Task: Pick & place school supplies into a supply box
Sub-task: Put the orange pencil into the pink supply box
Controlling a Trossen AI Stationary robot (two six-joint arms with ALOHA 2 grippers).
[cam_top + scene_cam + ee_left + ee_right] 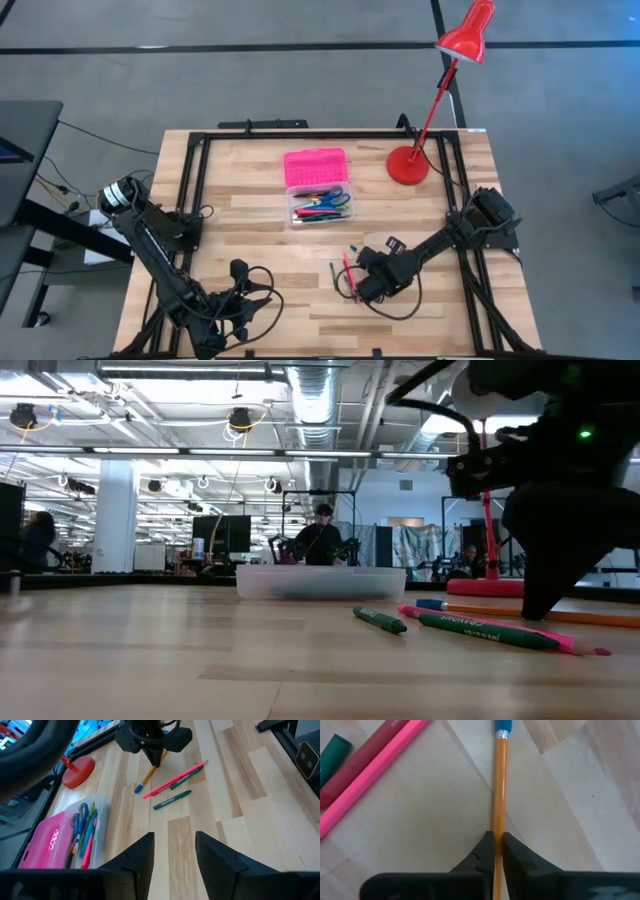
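Note:
The supply box [318, 186] stands open at mid-table, its pink lid [47, 842] laid back beside the clear base [89, 827], which holds scissors and several pens. Nearer lie an orange pencil [500, 780] with a blue end, a pink pencil [175, 779] and two green crayons [172, 800] [380, 620], all flat on the wood. My right gripper [497, 845] points down over them, shut on the orange pencil. My left gripper [172, 855] hangs open above the table's near left, with nothing between its fingers. My right gripper pinches the orange pencil's shaft [498, 822] between its two fingertips, well back from the blue end [503, 727]. The fingers come from above, pointing down, one on each side of the shaft. The pencil lies level along the table top [575, 616].
A red desk lamp stands with its round base [407, 165] at the far right of the table. Black frame rails [190, 180] run along the table's left, right and far edges. Bare wood [260, 835] lies between my left gripper and the pencils.

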